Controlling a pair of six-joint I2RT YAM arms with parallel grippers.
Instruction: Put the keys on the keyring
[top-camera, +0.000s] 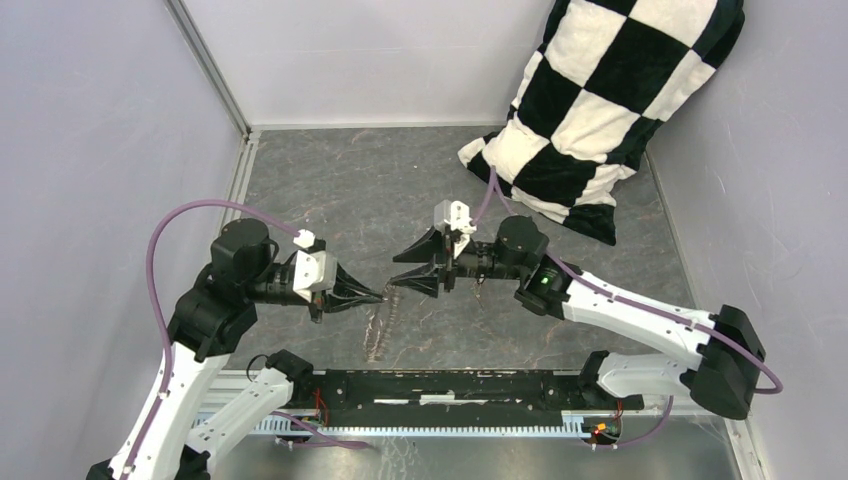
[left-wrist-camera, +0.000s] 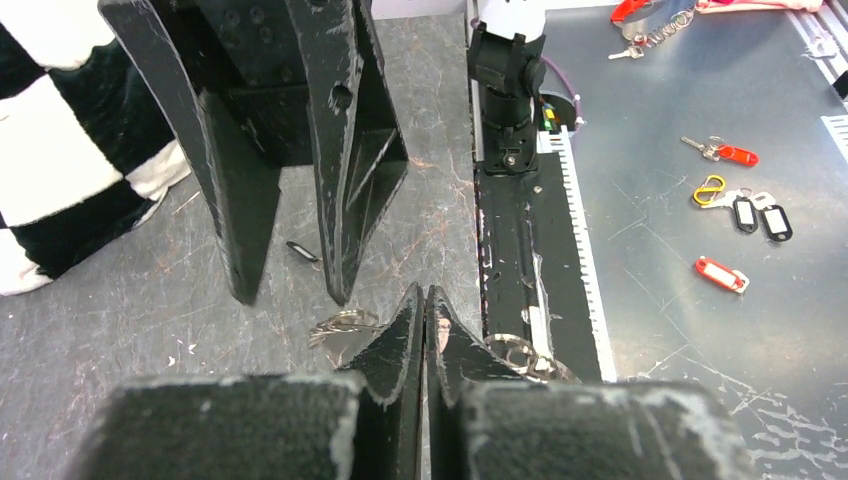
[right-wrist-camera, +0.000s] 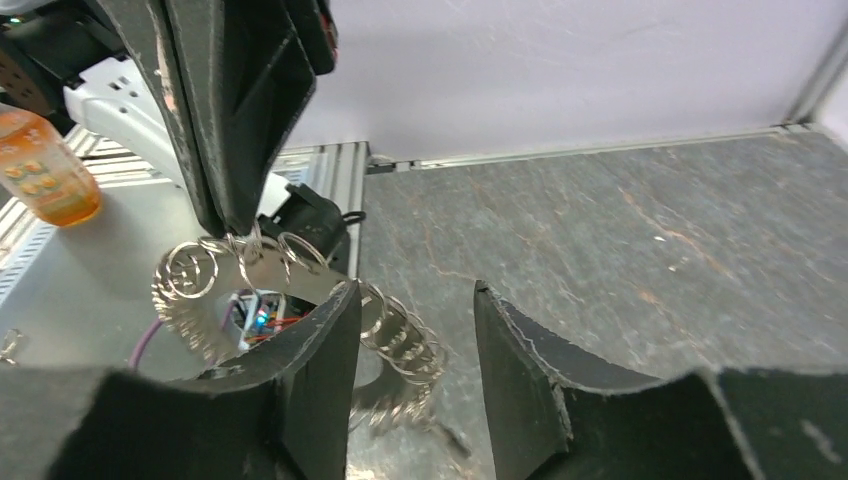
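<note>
My left gripper (top-camera: 376, 295) is shut on the keyring (top-camera: 382, 325), a silvery loop of small rings that hangs from its tips in the air. In the left wrist view the keyring (left-wrist-camera: 340, 325) shows on both sides of the shut left gripper (left-wrist-camera: 426, 300). My right gripper (top-camera: 402, 271) faces it from the right, open, tips almost touching the left tips. In the right wrist view the keyring (right-wrist-camera: 395, 340) curves past the left finger of the open right gripper (right-wrist-camera: 415, 300); part of it shows between the jaws. One small black-headed key (left-wrist-camera: 300, 250) lies on the table beneath the right fingers (left-wrist-camera: 335, 285).
A black-and-white checkered pillow (top-camera: 600, 110) leans at the back right. A black rail (top-camera: 450, 385) runs along the near table edge. Beyond it a metal shelf (left-wrist-camera: 660, 340) holds red tags (left-wrist-camera: 720, 275), black tags (left-wrist-camera: 760, 218) and an orange bottle (right-wrist-camera: 40, 170).
</note>
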